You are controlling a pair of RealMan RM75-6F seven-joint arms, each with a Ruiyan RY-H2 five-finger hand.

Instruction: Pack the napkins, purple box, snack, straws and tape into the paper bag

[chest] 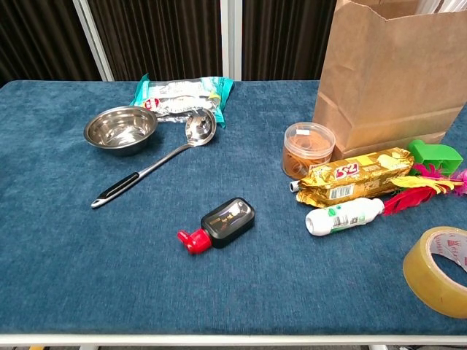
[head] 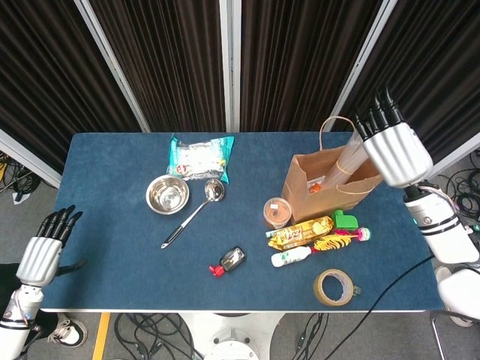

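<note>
The brown paper bag (head: 328,191) (chest: 387,80) stands open at the table's right. A clear pack of straws (head: 349,156) leans inside it, its top poking out past the rim. My right hand (head: 393,146) hovers just right of the bag's mouth, fingers straight and apart, holding nothing. The teal napkin pack (head: 199,157) (chest: 182,92) lies at the back. The gold snack pack (head: 300,232) (chest: 354,175) lies in front of the bag. The tape roll (head: 334,287) (chest: 438,270) sits near the front edge. My left hand (head: 45,251) hangs open off the table's left. No purple box shows.
A steel bowl (head: 166,195) and a ladle (head: 193,214) lie at centre left. A round tub (head: 276,212), white bottle (head: 291,257), green piece (head: 346,219) and feathered toy (head: 341,240) crowd the bag's front. A black-and-red item (head: 229,261) lies mid-front.
</note>
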